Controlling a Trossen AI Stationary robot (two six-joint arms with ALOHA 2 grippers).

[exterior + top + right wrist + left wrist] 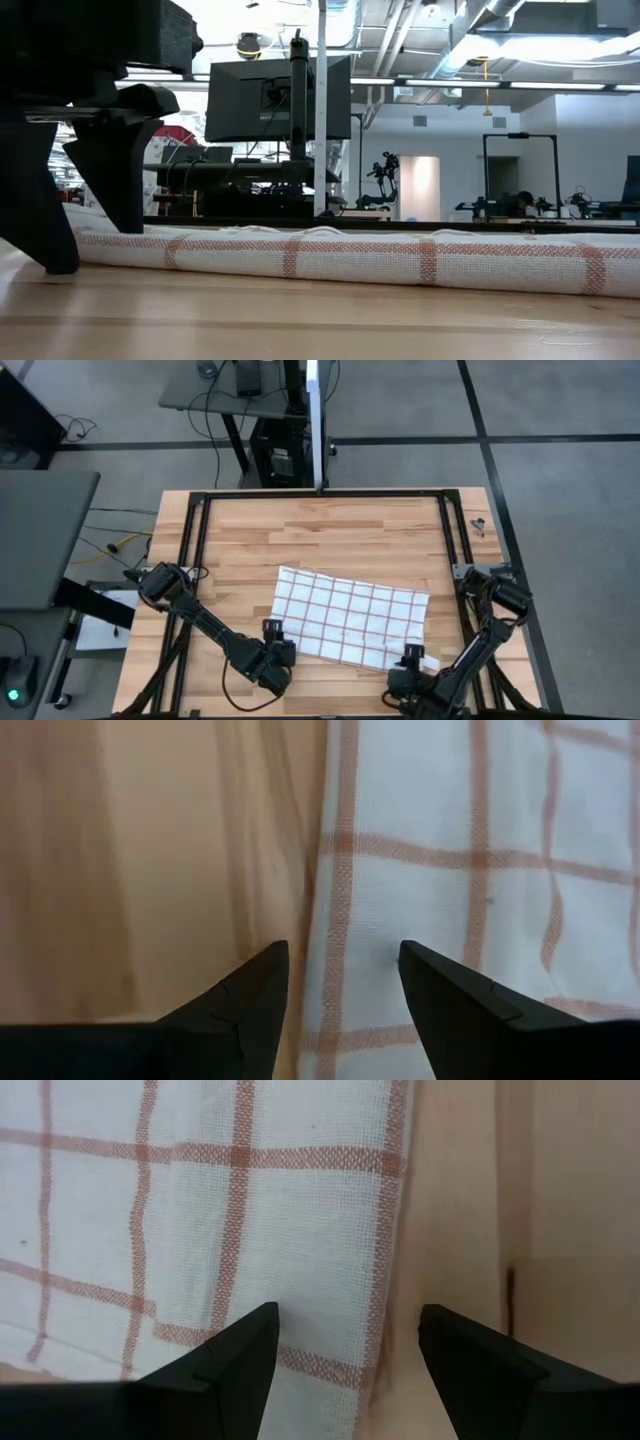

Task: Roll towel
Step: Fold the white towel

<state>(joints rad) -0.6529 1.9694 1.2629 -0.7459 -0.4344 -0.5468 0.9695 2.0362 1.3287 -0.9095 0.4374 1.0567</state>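
1. High view: the towel (352, 620) lay flat at lower centre of the wooden table (320, 530), white with a red-brown grid. The left gripper (276, 647) and right gripper (414, 660) covered its near corners.
2. Low view: the towel's near edge looked thick and rounded, its right end cut off; the dark finger at left belonged to the left arm.
3. Left wrist view: fingers (240, 1365) spread, straddling the woven hem, grasping nothing.
4. Right wrist view: fingers (450, 995) likewise parted over the hem.
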